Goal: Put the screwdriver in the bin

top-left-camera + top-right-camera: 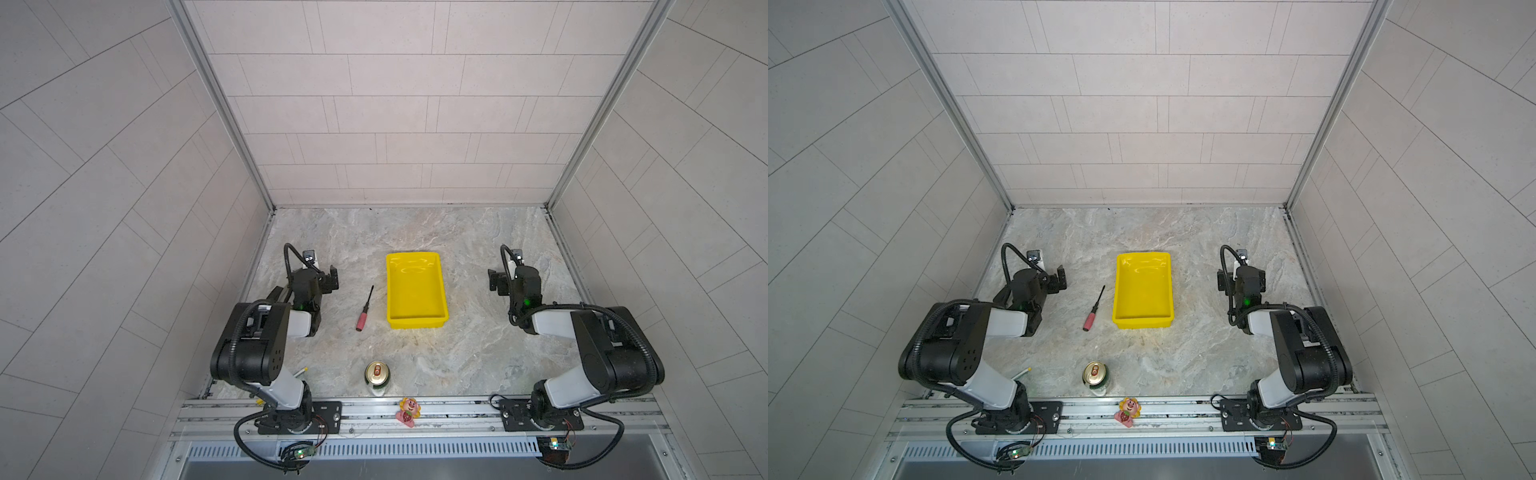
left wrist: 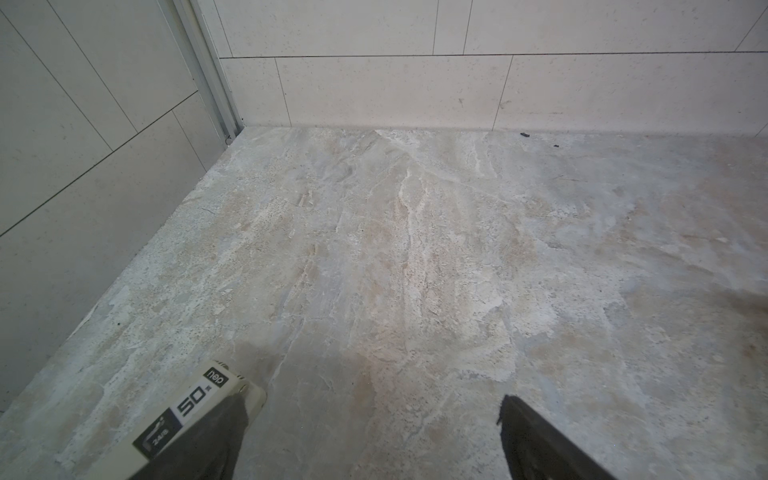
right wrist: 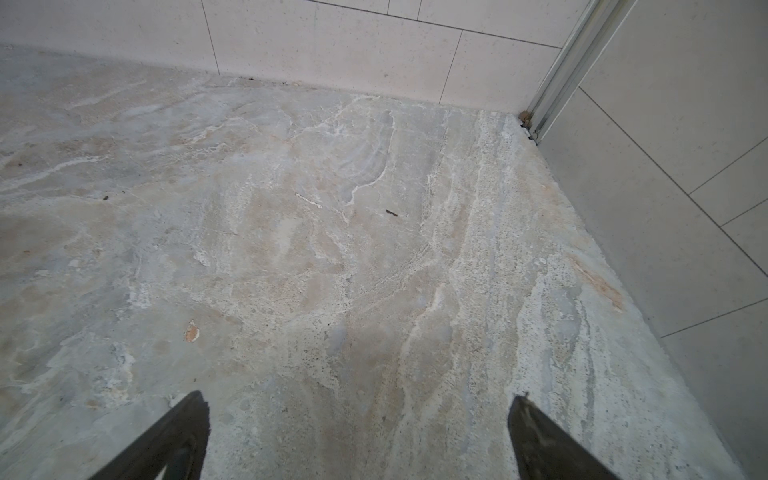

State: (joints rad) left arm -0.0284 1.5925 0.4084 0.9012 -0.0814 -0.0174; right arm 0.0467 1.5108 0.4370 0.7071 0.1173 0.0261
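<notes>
Screwdriver (image 1: 365,309) pickup has not begun: it lies flat on the counter (image 1: 457,357), outside the bin (image 1: 415,322), and the bin looks empty, so the whole job of grasping, carrying and dropping is left.

Both tools are released and hold nothing. In its wrist view the left tool (image 2: 374,440) shows 2 dark fingertips (image 2: 523,432) standing wide apart over bare counter; a pale printed item lies on the counter, partly hidden behind the left one. The right tool (image 3: 359,432) shows the same wide gap over bare counter. Neither wrist view catches the screwdriver or the bin.

Going outward from the left tool (image 1: 330,279) in a top view, the screwdriver lies near it at about 4 o'clock, apart from it, with its thin black shaft pointing toward 1 o'clock and its pinkish-red handle toward 7 o'clock. The bin stands just beyond the screwdriver at 3 o'clock, close beside it but not touching. The right tool (image 1: 494,282) waits on the far side of the bin, well apart from the screwdriver.

Judging by the layout, the left tool is the nearer one for the pick, and the carry to the bin is short.

From the bin, an upright gold-topped can (image 1: 377,376) stands at about 7 o'clock near the counter's front edge, clear of the likely path.
</notes>
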